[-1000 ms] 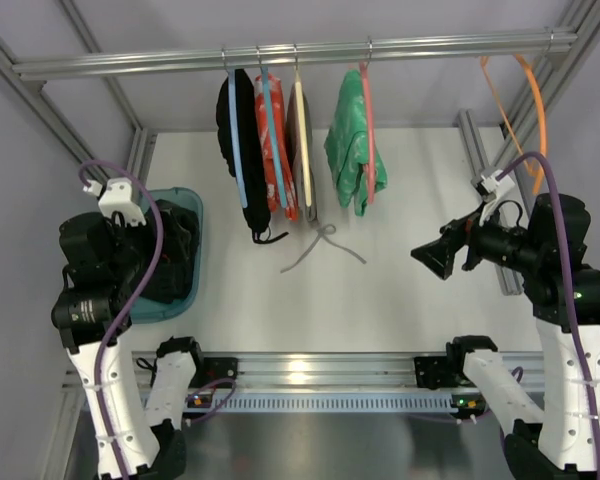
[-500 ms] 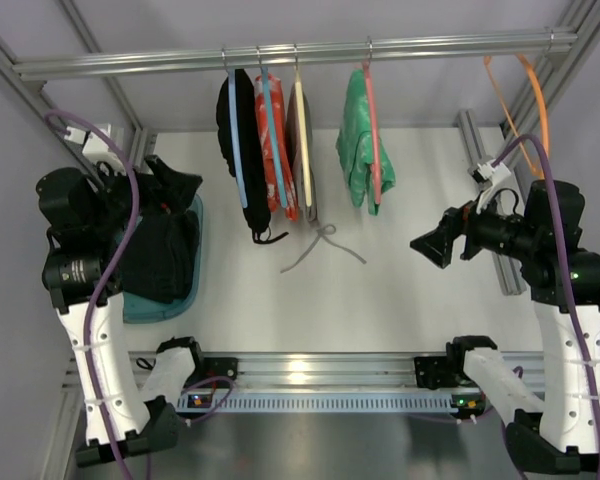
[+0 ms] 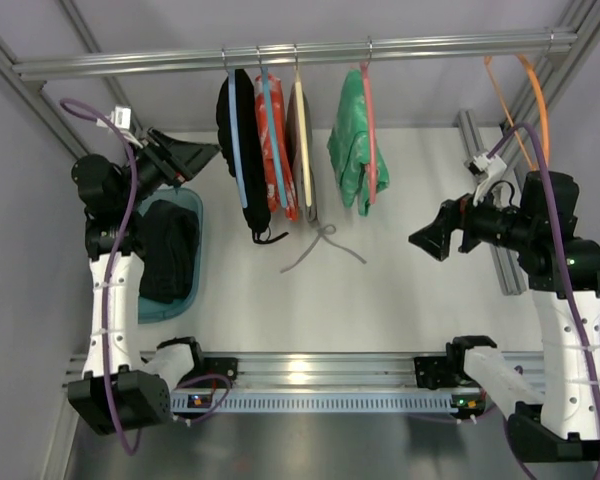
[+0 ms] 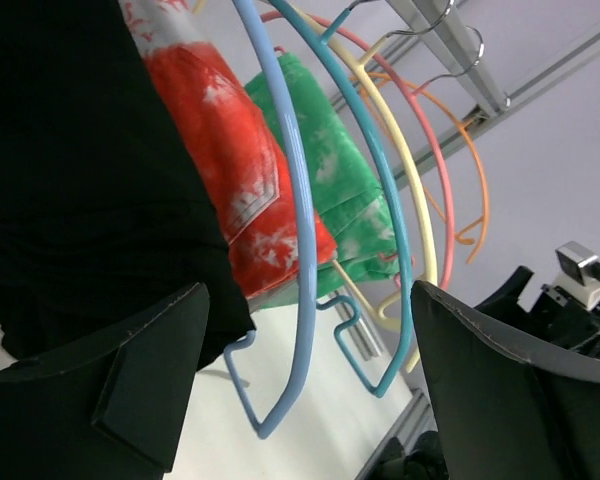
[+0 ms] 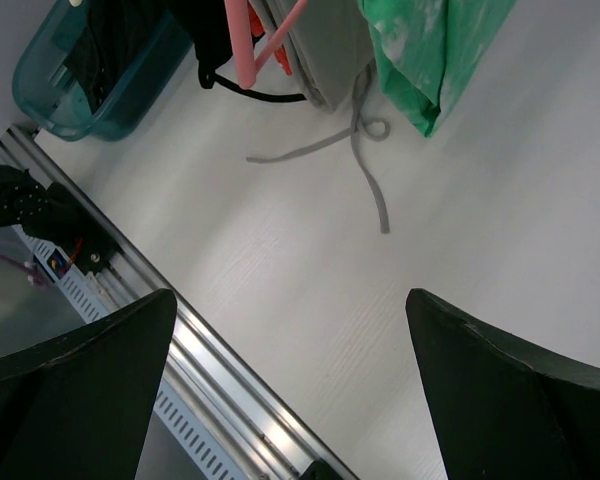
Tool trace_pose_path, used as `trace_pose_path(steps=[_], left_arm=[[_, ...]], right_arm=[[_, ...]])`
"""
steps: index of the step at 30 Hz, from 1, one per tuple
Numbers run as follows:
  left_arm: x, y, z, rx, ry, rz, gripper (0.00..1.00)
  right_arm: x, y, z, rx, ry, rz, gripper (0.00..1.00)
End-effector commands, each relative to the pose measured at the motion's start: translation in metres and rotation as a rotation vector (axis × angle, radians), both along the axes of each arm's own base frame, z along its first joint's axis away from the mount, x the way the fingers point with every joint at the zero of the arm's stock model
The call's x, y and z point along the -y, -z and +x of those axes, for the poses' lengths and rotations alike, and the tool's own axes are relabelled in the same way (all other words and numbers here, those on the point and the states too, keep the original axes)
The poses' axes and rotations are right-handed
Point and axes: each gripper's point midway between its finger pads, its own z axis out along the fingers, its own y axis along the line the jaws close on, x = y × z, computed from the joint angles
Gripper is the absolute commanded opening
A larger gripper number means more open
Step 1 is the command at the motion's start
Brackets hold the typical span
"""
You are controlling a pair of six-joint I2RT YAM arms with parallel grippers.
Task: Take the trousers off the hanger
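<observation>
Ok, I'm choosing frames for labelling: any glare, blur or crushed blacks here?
Top external: sharp, with a glare patch on the front rail. Left wrist: the trousers read as flat black, no fold detail, and the left fingers look sharp. Right wrist: the table is crisp, the right fingers dark and blurred.

A rail [image 3: 300,52] spans the far side above the worktop [image 3: 400,290]. Leftmost on it hang the trousers [image 3: 252,200] on their hanger [image 3: 236,140]. To their right come a second garment [image 3: 283,170], a third garment [image 3: 308,170] and a fourth garment [image 3: 348,150]. A bin [image 3: 195,250] sits at the left. The left pincer [image 3: 195,155] is just left of the trousers, and the right pincer [image 3: 428,240] is far right.
</observation>
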Motion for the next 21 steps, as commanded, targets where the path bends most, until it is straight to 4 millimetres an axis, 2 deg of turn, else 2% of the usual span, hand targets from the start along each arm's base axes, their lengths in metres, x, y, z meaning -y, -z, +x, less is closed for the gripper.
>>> trace_pose_path(steps=[1,6,8,9,11,16,21], left_arm=[[0.018,-0.032,-0.009,0.137,0.087,-0.045,0.87],[0.047,-0.019,-0.004,0.119,0.147,-0.043,0.84],[0.052,-0.013,0.003,0.106,0.137,-0.046,0.84],[0.065,-0.009,0.0,0.094,0.168,-0.051,0.83],[0.072,-0.003,0.006,0.07,0.17,-0.064,0.82],[0.083,-0.003,0.004,0.071,0.194,-0.08,0.81],[0.087,-0.009,-0.002,0.034,0.237,-0.171,0.78]], right_arm=[[-0.003,-0.016,0.001,0.066,-0.024,-0.009,1.0],[-0.004,-0.015,0.005,0.06,-0.024,-0.01,1.0],[-0.004,-0.016,0.005,0.062,-0.025,-0.009,0.99],[-0.004,-0.016,0.005,0.06,-0.025,-0.01,0.99],[-0.004,-0.017,0.004,0.061,-0.025,-0.012,0.99],[-0.003,-0.018,0.004,0.063,-0.022,-0.018,0.99],[-0.002,-0.016,0.003,0.065,-0.021,-0.023,0.99]])
